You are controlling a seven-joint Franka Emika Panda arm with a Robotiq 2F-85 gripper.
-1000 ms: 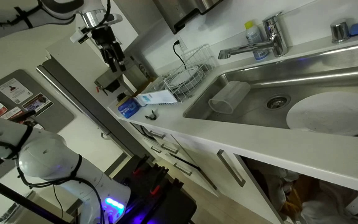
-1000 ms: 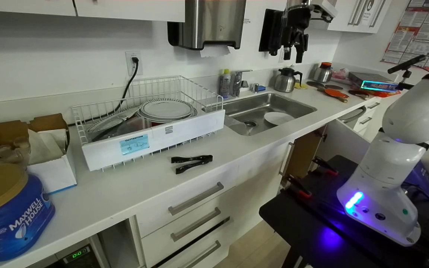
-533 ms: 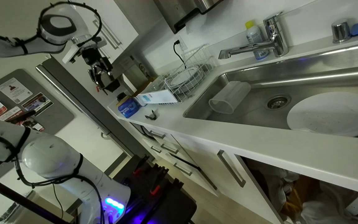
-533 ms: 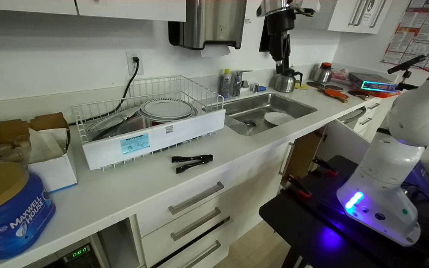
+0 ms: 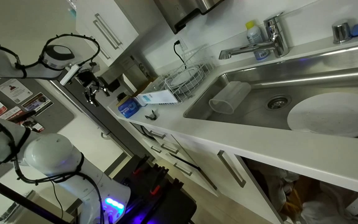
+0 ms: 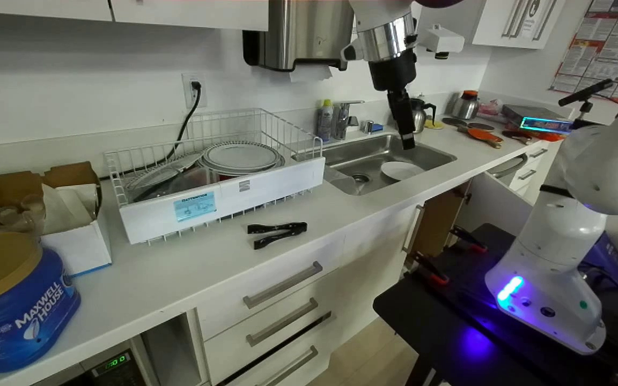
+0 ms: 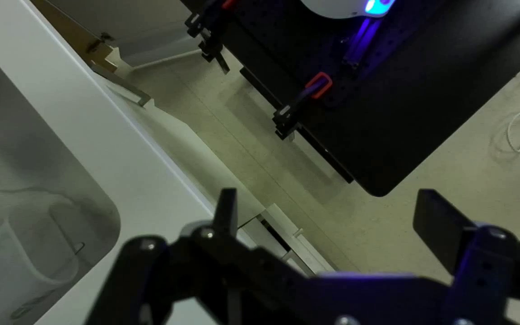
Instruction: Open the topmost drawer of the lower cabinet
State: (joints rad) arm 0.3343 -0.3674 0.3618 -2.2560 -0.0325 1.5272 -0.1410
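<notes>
the topmost drawer [image 6: 266, 281] lies near six o'clock in an exterior view, right under the lip of the countertop [image 6: 191, 271]. it heads the stack of white fronts in the lower cabinet [image 6: 234, 351], where the third drawer [image 6: 279, 363] has a dark gap along its top. in your wrist view the countertop's edge slants from ten o'clock toward seven. your room for moving is a strip of pale floor [image 7: 278, 167] between the cabinet and the black table [image 7: 404, 122], whose rounded corner shows between three and four o'clock in that view. in an exterior view you also have a cabinet door [image 6: 494, 201] swung out at three o'clock, near the table. the topmost drawer's face is flat, shallow and white, closed flush with the cabinet front. in an exterior view the gripper [image 6: 408, 142] hangs in the air well apart from it, the drawer lying between seven and eight o'clock from there. it is released, its fingers [image 7: 440, 221] standing wide apart in your wrist view. one slim grey bar handle [image 6: 283, 284] slants across the drawer's face, black tongs [image 6: 290, 229] lie on the countertop just above it, and two red-and-black clamps [image 7: 318, 85] sit on the table edge facing the cabinet.
</notes>
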